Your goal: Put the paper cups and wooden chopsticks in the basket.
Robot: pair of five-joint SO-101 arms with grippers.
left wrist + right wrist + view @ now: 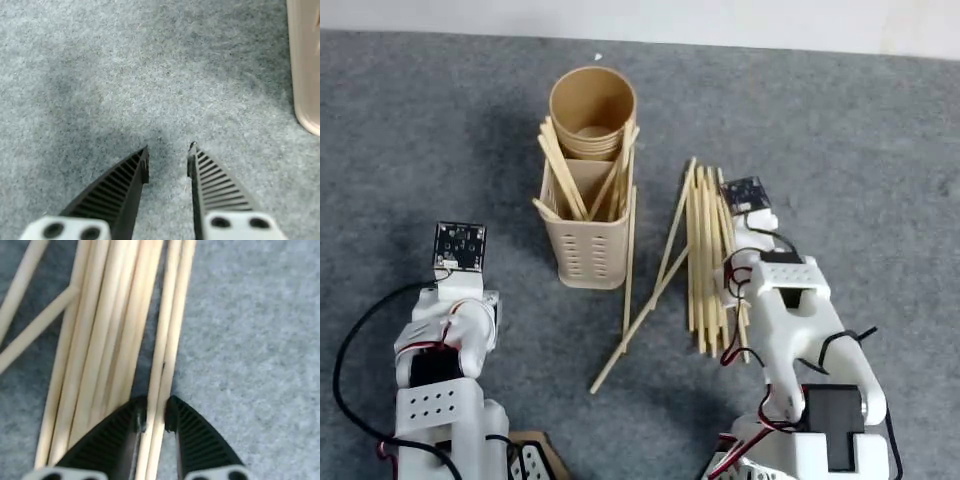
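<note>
A beige perforated basket (588, 252) lies on the grey carpet, holding stacked paper cups (592, 108) and several wooden chopsticks (570, 180). To its right lies a loose bundle of chopsticks (703, 262), and two more (645, 300) lean diagonally near the basket. The right arm (767, 270) is over that bundle. My right gripper (155, 413) is shut on a pair of chopsticks (169, 335) at the bundle's edge, with the other sticks (107, 340) beside it. My left gripper (168, 161) stands open over bare carpet, with the basket's wall (306, 65) off to one side.
The left arm (455, 300) stands to the left of the basket with open carpet between them. Black cables (350, 360) loop beside the left arm's base. A brown object (535, 445) shows at the bottom edge. A pale strip (720, 20) borders the carpet's far side.
</note>
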